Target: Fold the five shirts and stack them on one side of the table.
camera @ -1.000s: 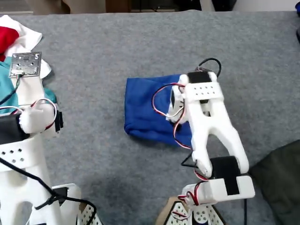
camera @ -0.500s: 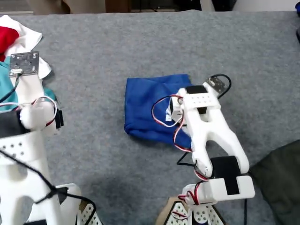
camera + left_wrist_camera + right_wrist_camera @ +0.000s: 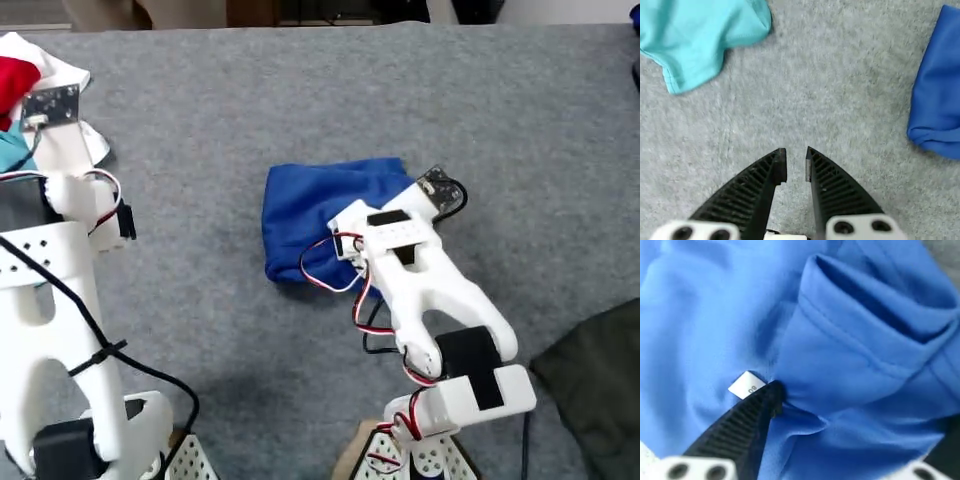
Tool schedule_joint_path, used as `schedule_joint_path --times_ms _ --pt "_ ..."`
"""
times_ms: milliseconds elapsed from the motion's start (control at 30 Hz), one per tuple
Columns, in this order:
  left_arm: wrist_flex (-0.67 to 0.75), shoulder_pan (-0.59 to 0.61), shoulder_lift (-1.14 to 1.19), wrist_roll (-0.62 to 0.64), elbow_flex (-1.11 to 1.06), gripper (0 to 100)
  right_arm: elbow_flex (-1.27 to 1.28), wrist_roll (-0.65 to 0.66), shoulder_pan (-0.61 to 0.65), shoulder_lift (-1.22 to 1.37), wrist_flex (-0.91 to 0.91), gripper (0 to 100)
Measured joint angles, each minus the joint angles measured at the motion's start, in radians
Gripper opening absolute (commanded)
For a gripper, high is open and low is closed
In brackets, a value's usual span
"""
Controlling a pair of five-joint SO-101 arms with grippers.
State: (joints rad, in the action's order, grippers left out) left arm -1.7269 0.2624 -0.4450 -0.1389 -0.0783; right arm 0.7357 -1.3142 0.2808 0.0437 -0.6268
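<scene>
Closest to you, your right gripper (image 3: 855, 425) is down in the blue shirt (image 3: 310, 215). Its jaws are spread. One black finger (image 3: 757, 407) presses into the cloth just beside the small white label (image 3: 746, 385), and the other shows only at the edge of the wrist view. A raised ridge of blue fabric lies between them, so the cloth sits inside the claw but is not yet pinched. You probably hold them wide like this to take that ridge in one bite and lift a whole layer, not a single thin edge.

The shirt is already gathered into a compact, rumpled block in the middle of the grey table (image 3: 200, 120). I judge it to be partly folded and in need of tidying or carrying. At the near right edge lies a dark green shirt (image 3: 595, 380), close beside your right arm and seemingly waiting its turn.

Your left gripper (image 3: 795, 155) hangs over bare table with its jaws almost together and nothing in them. That looks like parking, out of the working arm's way. The blue shirt lies off to one side of it and the teal shirt (image 3: 700, 35) beyond it.

Farthest away, in the far left corner, a white shirt (image 3: 55, 62) and a red shirt (image 3: 12, 82) are heaped with the teal one.
</scene>
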Motion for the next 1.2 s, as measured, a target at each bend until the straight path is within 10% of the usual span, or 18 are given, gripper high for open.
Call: schedule_joint_path --times_ms 367,1200 --pt "-0.017 0.0 0.0 -0.031 0.011 9 0.006 0.089 -0.086 -0.008 -0.005 0.0" --pt "-0.021 0.0 -0.181 -0.031 0.011 9 0.037 0.284 -0.276 -0.71 -0.181 0.6"
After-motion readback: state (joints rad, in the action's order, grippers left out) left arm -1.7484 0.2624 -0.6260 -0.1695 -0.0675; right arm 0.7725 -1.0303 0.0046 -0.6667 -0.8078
